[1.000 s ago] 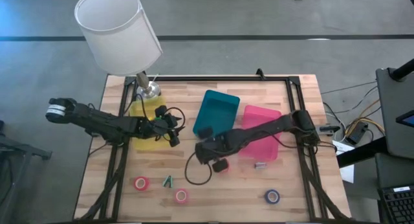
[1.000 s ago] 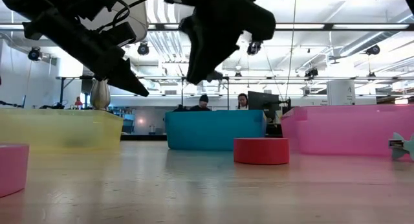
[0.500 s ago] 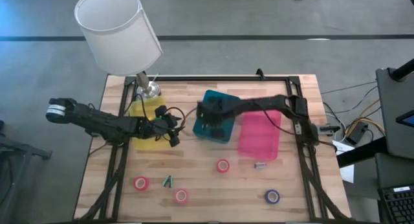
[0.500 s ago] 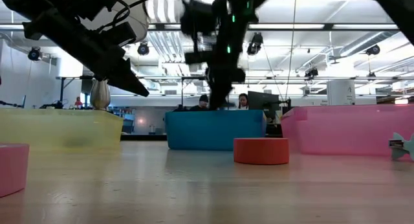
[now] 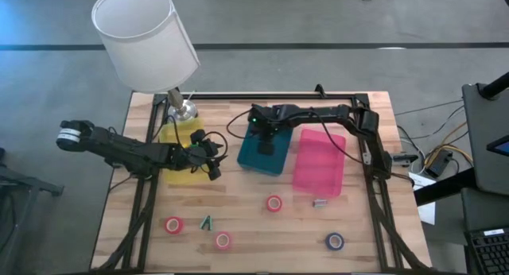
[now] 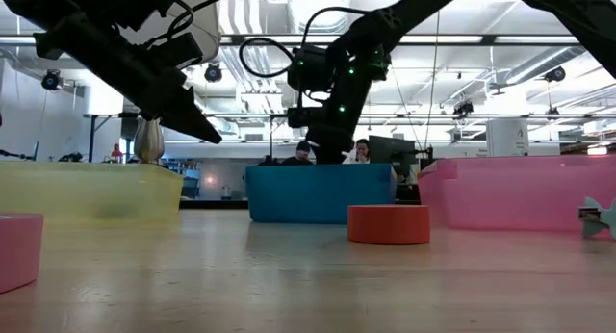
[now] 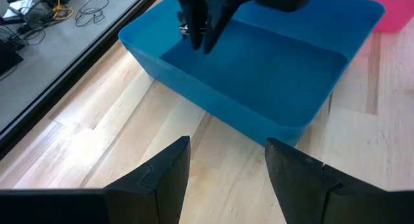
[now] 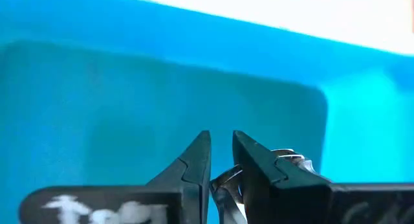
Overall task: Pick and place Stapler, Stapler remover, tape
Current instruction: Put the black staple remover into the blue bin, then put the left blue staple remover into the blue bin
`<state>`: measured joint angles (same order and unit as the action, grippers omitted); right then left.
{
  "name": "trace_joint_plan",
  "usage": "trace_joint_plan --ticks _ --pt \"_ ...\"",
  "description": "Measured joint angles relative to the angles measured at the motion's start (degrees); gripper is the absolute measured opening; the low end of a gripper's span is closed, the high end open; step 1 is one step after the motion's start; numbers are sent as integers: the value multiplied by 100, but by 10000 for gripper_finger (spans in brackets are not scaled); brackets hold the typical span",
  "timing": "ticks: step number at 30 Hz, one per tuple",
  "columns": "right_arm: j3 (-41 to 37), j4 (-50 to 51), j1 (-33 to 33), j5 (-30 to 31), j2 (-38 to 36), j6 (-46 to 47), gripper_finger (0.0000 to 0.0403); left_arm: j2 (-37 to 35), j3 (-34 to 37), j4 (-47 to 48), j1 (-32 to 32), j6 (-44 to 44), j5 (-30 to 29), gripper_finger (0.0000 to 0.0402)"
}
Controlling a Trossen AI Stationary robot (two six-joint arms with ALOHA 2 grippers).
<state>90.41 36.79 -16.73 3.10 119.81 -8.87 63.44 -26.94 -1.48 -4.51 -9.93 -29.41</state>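
My right gripper (image 5: 265, 140) hangs low inside the teal bin (image 5: 274, 160), shut on a dark thing with bright metal parts, seemingly a stapler (image 8: 226, 185) remover. My left gripper (image 7: 226, 160) waits open by the yellow bin (image 5: 181, 132), pointing at the teal bin. Three red-pink tape rolls (image 5: 173, 225) (image 5: 223, 241) (image 5: 274, 203) and a blue one (image 5: 335, 242) lie flat on the near half of the table. A small green stapler remover (image 5: 207, 223) lies between two red rolls. My right gripper pinches a stapler remover between its two fingers, coming from above and pointing down into the teal bin (image 8: 129, 88). Bright metal (image 8: 290, 160) shows between and beside the fingers. Which part is held, and whether it touches the bin floor, is hidden by the gripper itself.
A pink bin (image 5: 318, 168) stands right of the teal one. A lamp with a white shade (image 5: 143, 36) stands at the far left corner, behind the yellow bin. A small grey piece (image 5: 320, 202) lies near the pink bin's near edge. People show far behind the table.
My right arm has swung from the table's middle toward the far edge, up and over the teal bin's wall, then down into the bin, its fingers still shut. The red roll it stood over now shows uncovered.
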Motion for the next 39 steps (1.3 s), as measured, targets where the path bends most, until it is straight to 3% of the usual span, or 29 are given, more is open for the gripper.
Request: trace_joint_plan --ticks 15,24,27,33,35,39 --pt "11 -181 21 1 -2 81 146 0 0 0 0 9 2 204" --pt "11 284 385 -17 -217 412 170 0 0 -2 1 13 101 204" --pt "11 482 628 -18 -371 667 174 0 0 -54 2 7 700 204" --pt "11 718 1263 -18 -536 784 176 0 -57 -221 -87 -79 2668 204" --pt "4 808 1485 -19 -586 676 176 0 -146 -243 -220 -120 2980 204" --pt "-127 847 1834 -18 -728 406 180 6 -380 -191 -649 -173 3040 204"
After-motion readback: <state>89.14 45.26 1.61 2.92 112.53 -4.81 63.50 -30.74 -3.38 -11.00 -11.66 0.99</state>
